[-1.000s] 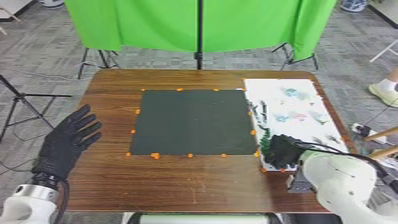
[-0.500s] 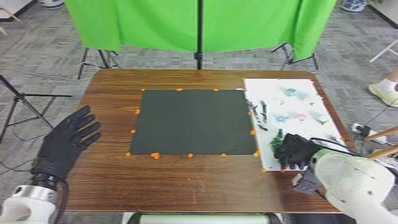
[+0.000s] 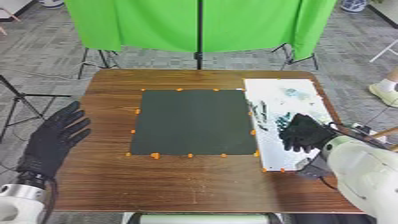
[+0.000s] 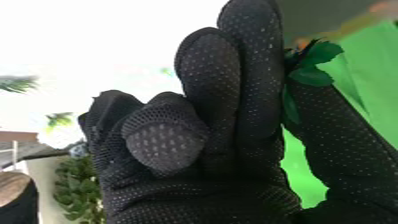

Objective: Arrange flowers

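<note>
My left hand (image 3: 55, 137) is held over the table's left side, fingers straight. Above the white board (image 3: 282, 160) on the right is my right hand (image 3: 305, 132), with green foliage (image 3: 282, 120) beside its fingertips. In the right wrist view, green leaves (image 4: 313, 72) stick out between the fingers of my right hand (image 4: 204, 195), which pinch the sprig; its stem is mostly hidden by the glove. Dark green stems (image 3: 258, 112) lie along the board's inner edge, and a pale blue flower (image 3: 293, 93) lies farther back. A whitish blossom (image 4: 59, 134) is blurred behind the glove.
A dark grey mat (image 3: 191, 122) lies mid-table, orange markers around its edges. The wooden table (image 3: 191, 185) extends in front of it. Behind the table hangs a green cloth (image 3: 195, 27) on a stand. Dark cables run beside my right wrist.
My right hand has moved away from the board's near edge, farther back over the board, and the green sprig has gone with it. My left hand has shifted slightly outward.
</note>
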`<state>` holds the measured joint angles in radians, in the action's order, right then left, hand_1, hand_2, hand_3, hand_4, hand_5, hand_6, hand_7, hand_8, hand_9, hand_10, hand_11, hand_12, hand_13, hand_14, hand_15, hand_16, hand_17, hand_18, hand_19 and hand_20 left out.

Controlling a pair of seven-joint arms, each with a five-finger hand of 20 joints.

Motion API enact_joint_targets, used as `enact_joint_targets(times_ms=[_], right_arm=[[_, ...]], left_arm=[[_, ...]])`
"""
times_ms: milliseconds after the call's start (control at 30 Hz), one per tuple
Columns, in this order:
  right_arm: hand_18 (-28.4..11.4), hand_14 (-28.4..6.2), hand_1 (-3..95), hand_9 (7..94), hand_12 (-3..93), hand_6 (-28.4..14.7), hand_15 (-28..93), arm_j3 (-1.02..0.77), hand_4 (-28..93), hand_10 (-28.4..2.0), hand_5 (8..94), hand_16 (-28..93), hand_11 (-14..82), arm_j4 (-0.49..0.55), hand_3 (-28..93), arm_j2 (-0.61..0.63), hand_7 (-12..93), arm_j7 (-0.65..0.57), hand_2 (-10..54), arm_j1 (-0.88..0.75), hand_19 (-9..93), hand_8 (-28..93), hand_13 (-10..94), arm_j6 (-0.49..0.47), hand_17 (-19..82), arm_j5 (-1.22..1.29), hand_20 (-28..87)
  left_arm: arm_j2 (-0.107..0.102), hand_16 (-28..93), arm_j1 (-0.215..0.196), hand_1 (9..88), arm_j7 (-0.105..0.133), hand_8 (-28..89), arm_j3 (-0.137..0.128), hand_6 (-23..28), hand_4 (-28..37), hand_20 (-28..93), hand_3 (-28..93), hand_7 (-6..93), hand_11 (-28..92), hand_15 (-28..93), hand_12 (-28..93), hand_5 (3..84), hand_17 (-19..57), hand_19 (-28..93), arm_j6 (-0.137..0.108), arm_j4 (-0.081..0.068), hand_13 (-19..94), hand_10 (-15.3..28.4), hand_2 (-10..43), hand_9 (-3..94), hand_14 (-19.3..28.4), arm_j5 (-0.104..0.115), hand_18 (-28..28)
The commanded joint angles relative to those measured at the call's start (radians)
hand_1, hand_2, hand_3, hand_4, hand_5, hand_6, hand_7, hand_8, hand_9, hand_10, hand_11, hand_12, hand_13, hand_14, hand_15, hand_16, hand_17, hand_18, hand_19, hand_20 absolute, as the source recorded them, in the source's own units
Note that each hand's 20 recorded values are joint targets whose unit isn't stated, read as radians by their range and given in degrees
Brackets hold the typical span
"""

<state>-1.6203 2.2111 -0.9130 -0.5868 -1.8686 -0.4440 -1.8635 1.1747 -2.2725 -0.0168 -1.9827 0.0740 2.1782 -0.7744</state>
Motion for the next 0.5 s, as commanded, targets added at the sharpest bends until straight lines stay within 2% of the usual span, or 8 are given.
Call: enact_joint_targets(times_ms=[33,67,167,267,367,467,500], right_arm=[[-17.2,-3.1,29.5,89.6,25.4,-6.5,71,0.230,-3,-10.7,93.7,27,45.5,-0.076,93,0.011,33,0.055,3.3,0.332,93,-2,87,-0.025,57,-0.026,61],[-17.1,-3.1,29.4,89.6,25.4,-6.4,71,0.281,-4,-10.7,93.7,27,45.5,-0.095,93,0.002,33,0.069,3.5,0.391,93,-2,87,-0.041,57,-0.037,61],[-16.9,-3.1,29.2,89.8,25.3,-5.9,72,0.415,-4,-10.7,93.7,27,45.5,-0.137,93,-0.039,34,0.104,3.8,0.538,93,-3,87,-0.081,58,-0.067,61],[-16.7,-2.9,28.9,90.3,25.2,-5.4,72,0.526,-4,-10.4,93.7,27,45.4,-0.180,93,-0.108,35,0.125,3.8,0.651,93,-3,88,-0.132,58,-0.079,62],[-16.6,-2.6,28.7,90.8,25.2,-5.1,72,0.616,-3,-10.1,93.7,27,45.4,-0.245,93,-0.205,36,0.123,3.8,0.729,93,-4,88,-0.178,59,-0.069,62],[-16.6,-2.6,28.7,90.9,25.3,-4.9,72,0.692,-4,-10.1,93.7,27,45.4,-0.327,93,-0.301,36,0.119,3.8,0.772,93,-4,88,-0.208,59,-0.074,63],[-16.6,-2.6,28.7,90.9,25.3,-4.9,72,0.715,-4,-10.1,93.7,27,45.4,-0.354,93,-0.330,36,0.115,3.9,0.782,93,-4,88,-0.219,59,-0.083,63]], left_arm=[[-0.035,-3,-0.086,26.5,-0.008,-13,-0.118,3.0,-27.7,10,71,23.6,29,43,13,27.8,-10.0,45,-0.010,0.025,14,9.8,-3.6,19.5,12.1,0.016,19.1],[-0.045,-3,-0.108,26.3,-0.001,-13,-0.138,3.0,-27.7,10,71,23.6,29,43,13,27.8,-10.0,45,-0.019,0.031,14,9.8,-3.8,19.5,12.1,0.018,19.1],[-0.055,-3,-0.149,26.3,-0.001,-13,-0.184,2.9,-27.7,10,71,23.6,29,43,13,27.6,-10.1,45,-0.028,0.046,14,9.8,-3.8,19.4,12.1,0.022,19.1],[-0.048,-3,-0.184,26.3,0.001,-13,-0.204,2.9,-27.6,10,70,23.8,29,43,13,27.3,-10.3,45,-0.029,0.063,13,9.8,-3.6,19.2,12.0,0.022,19.0],[-0.038,-3,-0.200,26.2,0.003,-13,-0.198,2.9,-27.4,10,71,23.8,29,43,13,27.2,-10.3,45,-0.034,0.074,13,9.8,-3.7,19.1,12.0,0.020,19.0],[-0.033,-3,-0.195,26.2,0.001,-13,-0.172,2.8,-27.4,10,70,23.9,29,43,13,27.2,-10.3,45,-0.044,0.074,13,9.8,-3.7,19.1,12.0,0.023,19.0],[-0.031,-3,-0.189,26.2,-0.004,-13,-0.164,2.8,-27.4,10,70,23.9,29,43,13,27.2,-10.3,45,-0.041,0.072,13,9.8,-3.7,19.1,12.0,0.023,19.0]])
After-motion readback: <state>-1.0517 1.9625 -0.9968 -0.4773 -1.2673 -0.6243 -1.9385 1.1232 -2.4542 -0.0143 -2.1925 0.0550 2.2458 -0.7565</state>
